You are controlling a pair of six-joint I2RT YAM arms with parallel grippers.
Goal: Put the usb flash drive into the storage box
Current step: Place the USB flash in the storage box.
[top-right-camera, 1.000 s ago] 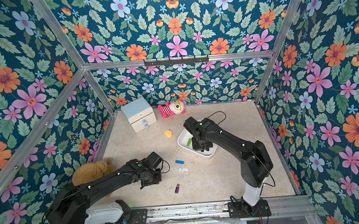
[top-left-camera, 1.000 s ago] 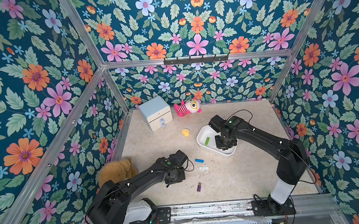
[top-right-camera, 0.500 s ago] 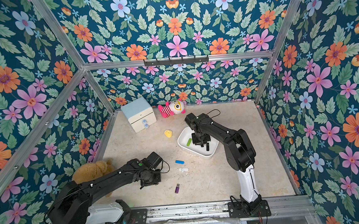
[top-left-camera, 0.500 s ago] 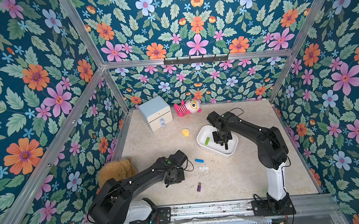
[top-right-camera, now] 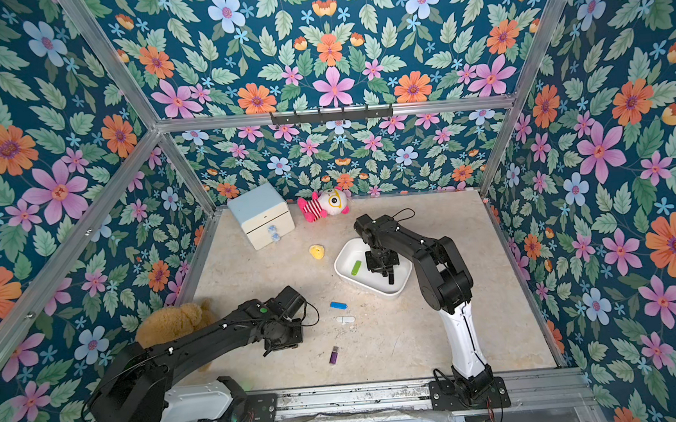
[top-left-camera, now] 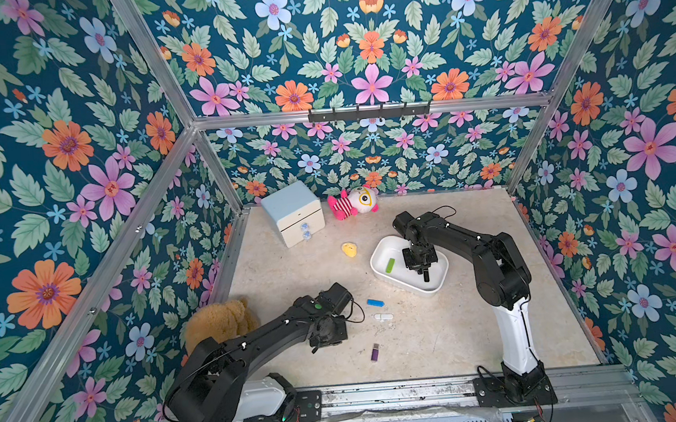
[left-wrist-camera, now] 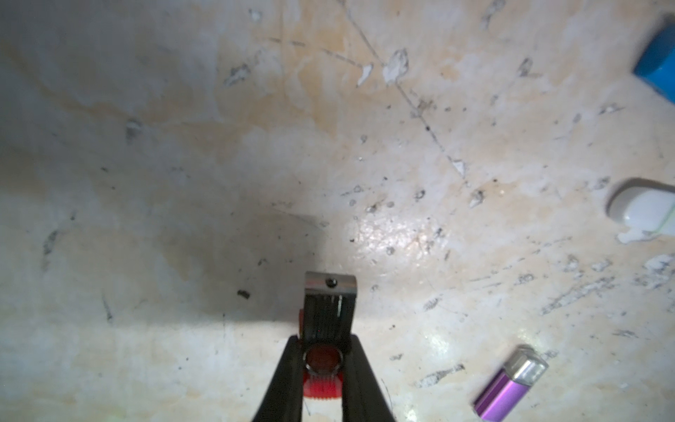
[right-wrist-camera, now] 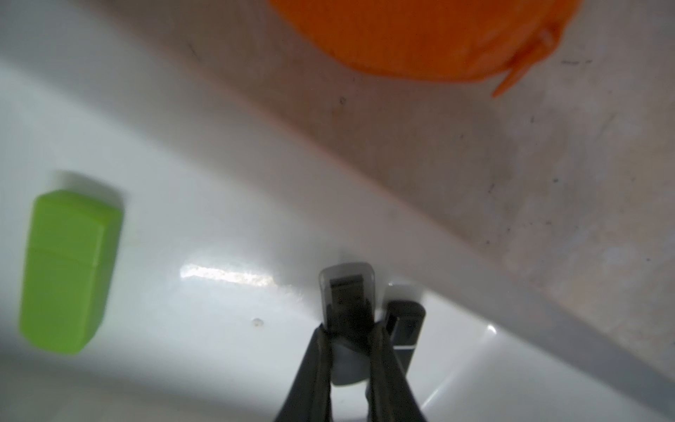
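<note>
The white storage box (top-left-camera: 398,286) (top-right-camera: 364,286) (right-wrist-camera: 182,237) sits right of centre with a green flash drive (top-left-camera: 390,265) (right-wrist-camera: 69,270) lying in it. My right gripper (top-left-camera: 424,271) (top-right-camera: 390,275) (right-wrist-camera: 349,329) hangs low over the box, shut on a dark grey usb flash drive (right-wrist-camera: 347,292). Near the front left, my left gripper (top-left-camera: 320,342) (left-wrist-camera: 325,343) is just above the floor, shut on a black and red flash drive (left-wrist-camera: 330,303). Blue (top-left-camera: 375,302), white (top-left-camera: 383,317) and purple (top-left-camera: 375,352) (left-wrist-camera: 511,383) drives lie loose between the arms.
At the back stand a pale-blue-topped drawer cabinet (top-left-camera: 293,213) and a pink striped plush toy (top-left-camera: 352,203). A small yellow toy (top-left-camera: 349,250) lies just left of the box. A brown teddy (top-left-camera: 218,322) sits at the left wall behind my left arm.
The right arm's elbow has swung inward and folded while its gripper stayed over the box with the drive. The left arm has not moved.
</note>
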